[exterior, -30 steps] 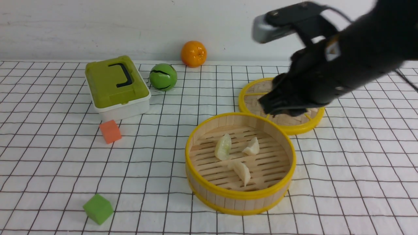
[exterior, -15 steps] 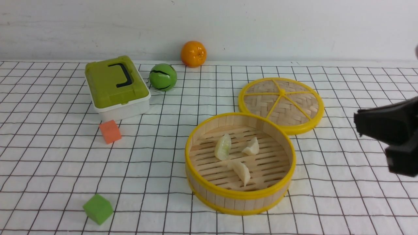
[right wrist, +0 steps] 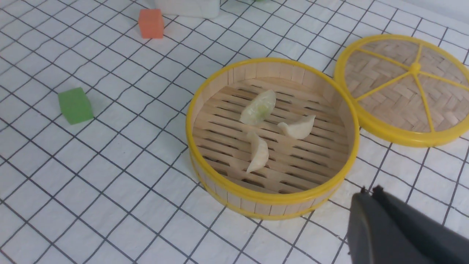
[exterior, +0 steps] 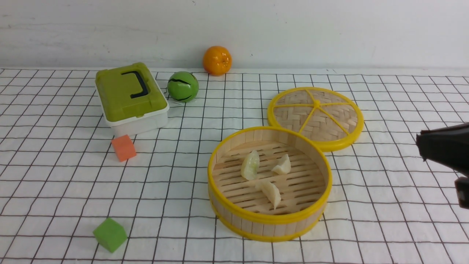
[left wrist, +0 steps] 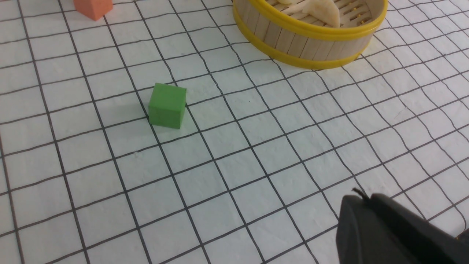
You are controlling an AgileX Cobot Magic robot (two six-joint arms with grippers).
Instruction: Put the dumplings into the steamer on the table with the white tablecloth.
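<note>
On my left sat a green-lidded box (exterior: pixel 131 98), a green ball (exterior: pixel 183 86) just beside it, an orange (exterior: pixel 217 60) behind. An orange cube (exterior: pixel 124 147) lay before the box, a green cube (exterior: pixel 110 234) nearest me; a woven lid (exterior: pixel 316 118) lay rightward.

Steamer (exterior: pixel 269 220) upright, open-topped, on white grid cloth (exterior: pixel 176 172). Three glossy dumplings on its slat floor: greenish one (exterior: pixel 250 165) and white one (exterior: pixel 281 165) side by side, third (exterior: pixel 272 193) just in front, none stacked.
</note>
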